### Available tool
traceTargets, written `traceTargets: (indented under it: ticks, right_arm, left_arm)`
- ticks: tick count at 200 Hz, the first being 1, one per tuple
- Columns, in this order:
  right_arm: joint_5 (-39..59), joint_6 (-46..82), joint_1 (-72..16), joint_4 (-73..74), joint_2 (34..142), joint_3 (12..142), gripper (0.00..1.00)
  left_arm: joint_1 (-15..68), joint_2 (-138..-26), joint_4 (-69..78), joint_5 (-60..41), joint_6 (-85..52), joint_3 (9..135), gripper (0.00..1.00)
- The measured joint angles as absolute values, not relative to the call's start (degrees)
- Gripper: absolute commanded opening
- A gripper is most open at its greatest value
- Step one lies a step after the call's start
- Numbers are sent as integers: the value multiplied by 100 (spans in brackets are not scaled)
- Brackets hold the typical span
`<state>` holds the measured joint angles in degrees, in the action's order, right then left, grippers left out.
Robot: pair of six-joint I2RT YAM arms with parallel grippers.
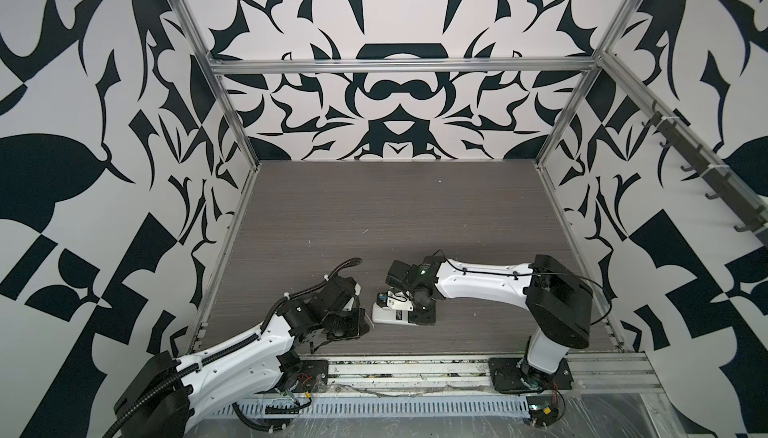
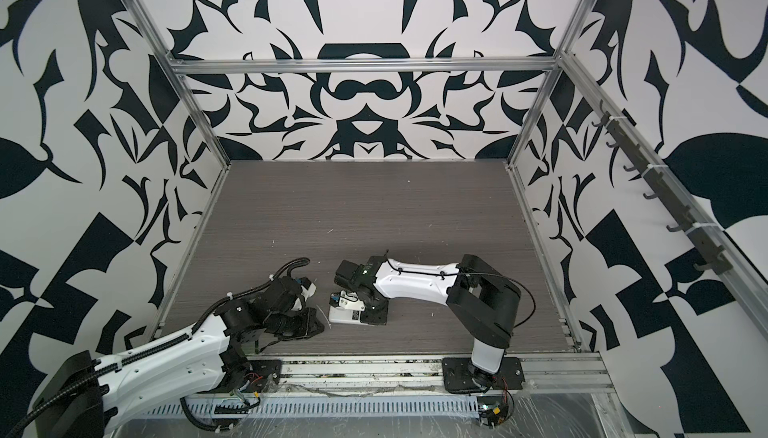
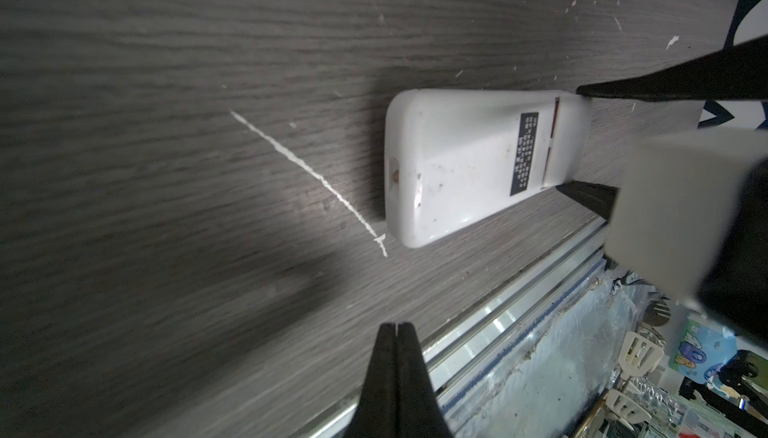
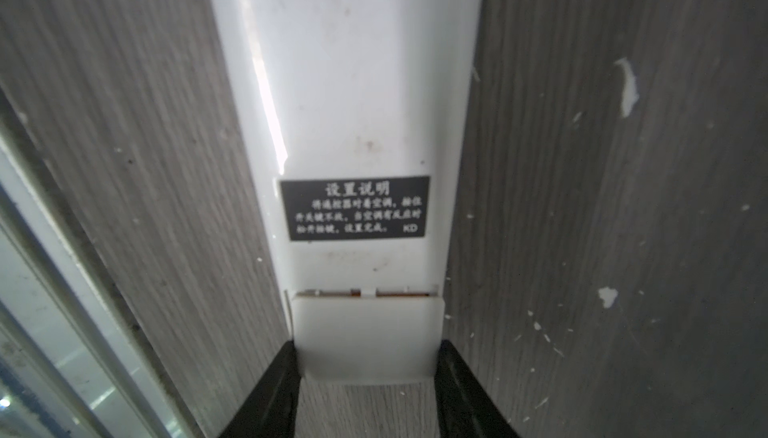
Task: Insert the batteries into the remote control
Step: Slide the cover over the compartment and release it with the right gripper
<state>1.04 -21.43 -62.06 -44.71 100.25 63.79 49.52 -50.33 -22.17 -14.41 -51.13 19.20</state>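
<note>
The remote control (image 1: 390,314) (image 2: 345,316) lies face down near the table's front edge, showing its plain white back (image 3: 457,165) and dark label (image 4: 355,209). My right gripper (image 1: 409,315) (image 2: 365,316) (image 4: 368,348) is shut on the cover end of the remote, one black finger (image 3: 665,78) pressing on each long side. A thin reddish line (image 4: 365,291) shows in the gap at the cover's edge. The batteries are hidden. My left gripper (image 1: 365,327) (image 2: 322,325) (image 3: 397,325) is shut and empty, a short way left of the remote's free end.
An aluminium rail (image 3: 519,311) (image 4: 50,290) runs along the table's front edge, close to the remote. A long white scratch (image 3: 307,174) and paint flecks (image 4: 627,86) mark the grey wood top. Patterned walls and frame posts (image 1: 232,124) enclose the table.
</note>
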Motion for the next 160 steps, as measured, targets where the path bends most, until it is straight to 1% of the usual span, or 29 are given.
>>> traceTargets:
  ticks: [46, 77, 91, 126, 160]
  right_arm:
    - [82, -2143, -6222, -4471, 10022, 6379, 22]
    - [82, -2143, -6252, -4466, 10022, 6379, 24]
    - [80, -2143, -6272, -4462, 10022, 6377, 30]
    - [80, -2141, -6278, -4445, 10014, 6368, 36]
    - [78, -2141, -6278, -4434, 9985, 6368, 48]
  left_arm:
    - [4950, -5050, -2215, -1441, -5113, 1920, 0]
    - [4950, -5105, -2215, -1441, -5111, 1920, 0]
    - [4950, -5118, -2217, -1444, -5111, 1920, 0]
    - [4950, -5131, -2215, -1441, -5103, 1920, 0]
    - [4950, -5179, -2220, -1441, -5100, 1920, 0]
